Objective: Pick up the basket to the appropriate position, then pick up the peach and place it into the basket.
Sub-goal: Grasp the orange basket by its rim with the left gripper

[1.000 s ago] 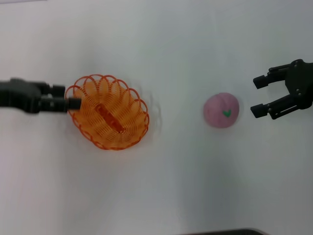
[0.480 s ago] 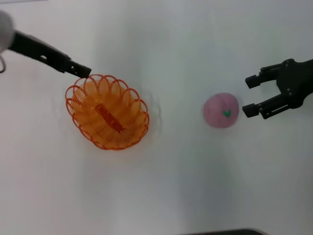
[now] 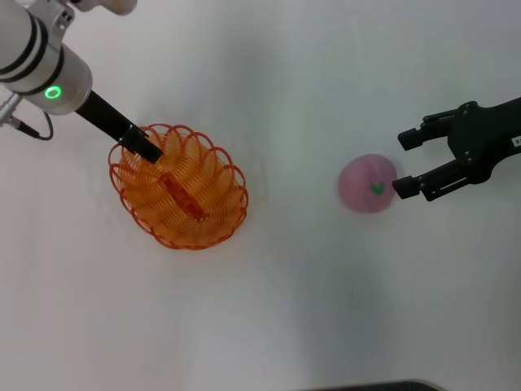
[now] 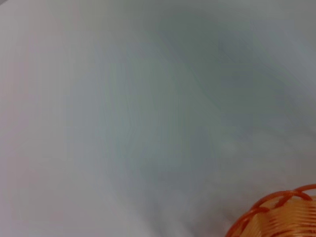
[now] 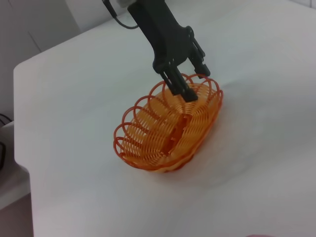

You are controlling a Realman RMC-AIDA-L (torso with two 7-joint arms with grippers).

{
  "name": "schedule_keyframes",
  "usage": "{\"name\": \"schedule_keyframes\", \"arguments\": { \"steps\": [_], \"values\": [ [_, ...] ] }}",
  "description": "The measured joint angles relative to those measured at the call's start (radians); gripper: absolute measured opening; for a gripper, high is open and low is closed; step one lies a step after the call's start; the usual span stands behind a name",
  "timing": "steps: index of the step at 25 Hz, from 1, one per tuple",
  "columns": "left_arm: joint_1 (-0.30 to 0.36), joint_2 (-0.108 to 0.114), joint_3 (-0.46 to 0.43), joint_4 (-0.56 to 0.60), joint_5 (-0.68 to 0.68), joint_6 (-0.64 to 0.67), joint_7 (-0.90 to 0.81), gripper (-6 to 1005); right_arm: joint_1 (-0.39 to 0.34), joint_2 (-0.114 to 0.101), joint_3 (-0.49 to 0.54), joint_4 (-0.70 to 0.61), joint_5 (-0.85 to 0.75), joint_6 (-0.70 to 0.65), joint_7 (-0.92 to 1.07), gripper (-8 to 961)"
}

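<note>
The orange wire basket (image 3: 183, 195) lies on the white table, left of centre. My left gripper (image 3: 149, 151) reaches down from the far left over the basket's far-left rim. In the right wrist view the left gripper (image 5: 197, 84) is open, one finger inside the basket (image 5: 168, 128) and one outside the rim loops. A bit of the rim shows in the left wrist view (image 4: 276, 217). The pink peach (image 3: 366, 183) with its green mark sits on the table to the right. My right gripper (image 3: 400, 164) is open just right of the peach, jaws facing it.
The white table (image 3: 285, 309) stretches between basket and peach. A dark edge (image 3: 366, 385) shows at the table's near side. In the right wrist view the table's edge (image 5: 19, 128) drops off to the left of the basket.
My left arm swung from the basket's left side to the far left, then its gripper came down onto the rim. My right gripper moved closer to the peach. Basket and peach stayed put.
</note>
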Motion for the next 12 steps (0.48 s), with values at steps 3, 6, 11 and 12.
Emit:
{"name": "schedule_keyframes", "arguments": {
  "steps": [3,6,11,12],
  "values": [
    [0.013,-0.004,-0.014,0.028,0.001,-0.031,-0.023,741,0.000,0.000,0.000,0.001,0.000,0.008,0.000,929],
    [0.018,-0.003,-0.019,0.042,-0.003,-0.030,-0.028,658,0.000,0.001,0.000,0.001,0.000,0.013,0.000,928],
    [0.013,-0.002,-0.011,0.037,0.001,-0.022,-0.029,464,-0.001,0.001,0.001,0.001,0.000,0.014,0.000,926],
    [0.012,-0.002,-0.010,0.036,0.001,-0.022,-0.029,429,-0.001,0.001,0.002,0.001,0.000,0.014,0.000,926]
  ]
}}
